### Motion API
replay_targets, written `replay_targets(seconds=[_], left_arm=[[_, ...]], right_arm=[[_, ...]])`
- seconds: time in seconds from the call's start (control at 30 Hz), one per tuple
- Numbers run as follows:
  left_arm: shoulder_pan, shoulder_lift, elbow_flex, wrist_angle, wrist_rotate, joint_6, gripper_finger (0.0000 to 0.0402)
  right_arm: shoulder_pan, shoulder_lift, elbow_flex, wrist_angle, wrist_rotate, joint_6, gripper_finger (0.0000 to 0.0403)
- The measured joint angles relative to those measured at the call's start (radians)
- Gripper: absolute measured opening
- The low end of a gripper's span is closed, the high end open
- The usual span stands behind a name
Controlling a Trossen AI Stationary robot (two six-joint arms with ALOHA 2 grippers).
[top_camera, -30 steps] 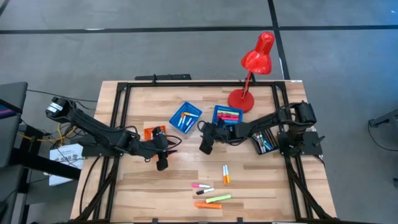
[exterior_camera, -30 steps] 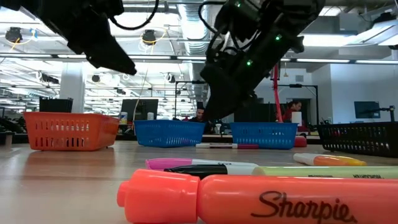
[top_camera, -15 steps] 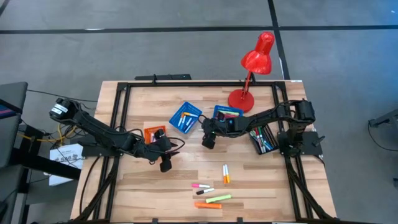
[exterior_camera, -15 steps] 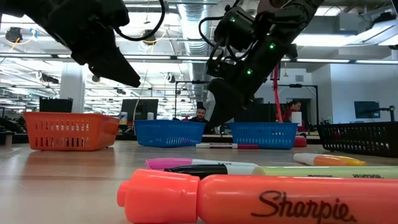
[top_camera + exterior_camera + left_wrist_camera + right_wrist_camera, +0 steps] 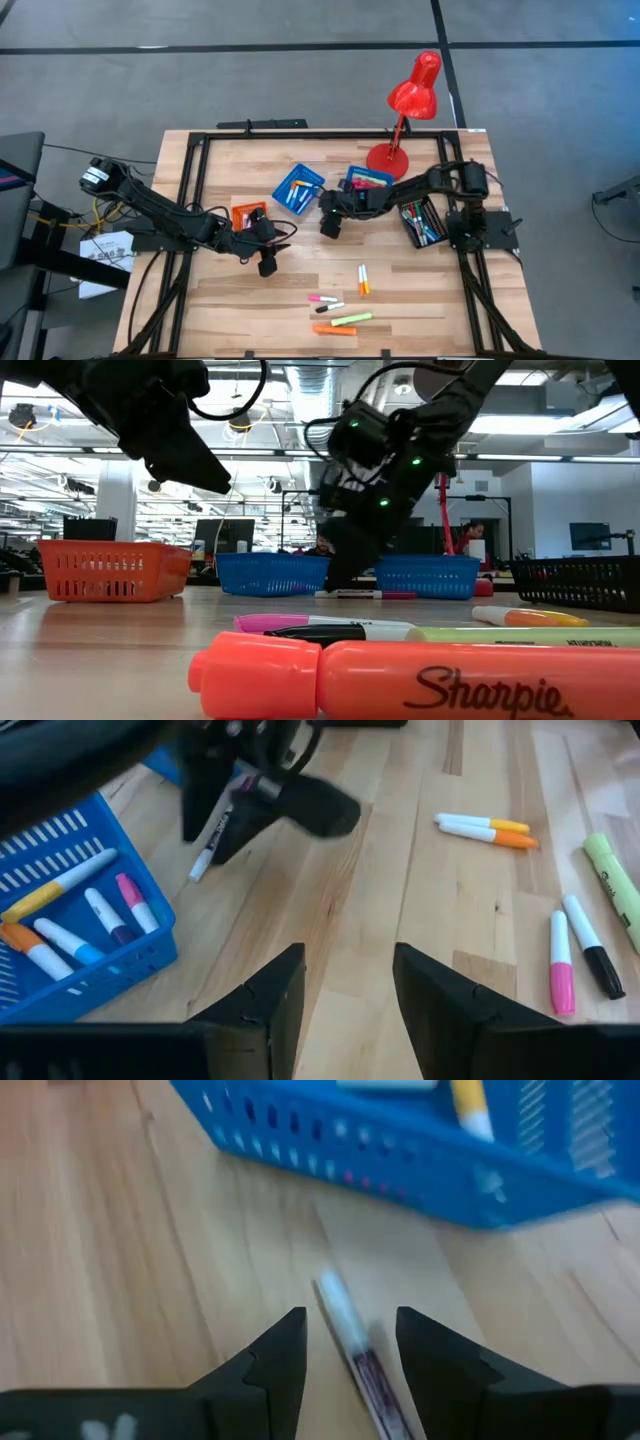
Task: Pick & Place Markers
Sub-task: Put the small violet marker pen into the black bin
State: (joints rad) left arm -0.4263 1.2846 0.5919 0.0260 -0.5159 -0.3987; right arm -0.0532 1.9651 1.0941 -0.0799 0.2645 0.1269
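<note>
Several markers lie loose near the table's front: two orange-and-white ones (image 5: 363, 279), a pink one (image 5: 322, 298), a black one (image 5: 330, 307), a green one (image 5: 352, 319) and an orange one (image 5: 334, 329). My right gripper (image 5: 328, 224) is open and low over a white marker with a dark red cap (image 5: 352, 1348), which lies flat on the table between its two fingers, in front of the blue tray (image 5: 420, 1160). The same marker shows in the left wrist view (image 5: 212, 838). My left gripper (image 5: 265, 264) is open and empty above the table, near the orange tray (image 5: 247, 214).
Two blue trays (image 5: 298, 188) (image 5: 365, 185) holding markers stand at mid-table. A black tray (image 5: 422, 222) with markers is at the right. A red desk lamp (image 5: 405, 110) stands at the far right. Bare wood lies between the trays and the loose markers.
My right gripper has gone down toward the table and a little toward the far-left, coming over the white marker, which has stayed where it lay. My left gripper has shifted slightly toward the table's right.
</note>
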Motion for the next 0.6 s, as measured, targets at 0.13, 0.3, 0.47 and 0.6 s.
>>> replay_targets(seconds=[0.13, 0.3, 0.47, 0.6], left_arm=[[0.000, 0.000, 0.000, 0.009, 0.000, 0.001, 0.0150], [0.000, -0.001, 0.000, 0.013, 0.000, 0.001, 0.0150], [0.000, -0.001, 0.000, 0.018, 0.000, 0.001, 0.0150], [0.000, -0.001, 0.000, 0.020, 0.000, 0.001, 0.0150]], right_arm=[[-0.001, 0.055, 0.072, -0.068, -0.002, 0.001, 0.0148], [0.000, 0.101, 0.140, -0.147, 0.004, 0.005, 0.0142], [0.000, 0.111, 0.169, -0.194, -0.010, 0.006, 0.0112], [-0.001, 0.111, 0.169, -0.197, -0.060, 0.006, 0.0064]])
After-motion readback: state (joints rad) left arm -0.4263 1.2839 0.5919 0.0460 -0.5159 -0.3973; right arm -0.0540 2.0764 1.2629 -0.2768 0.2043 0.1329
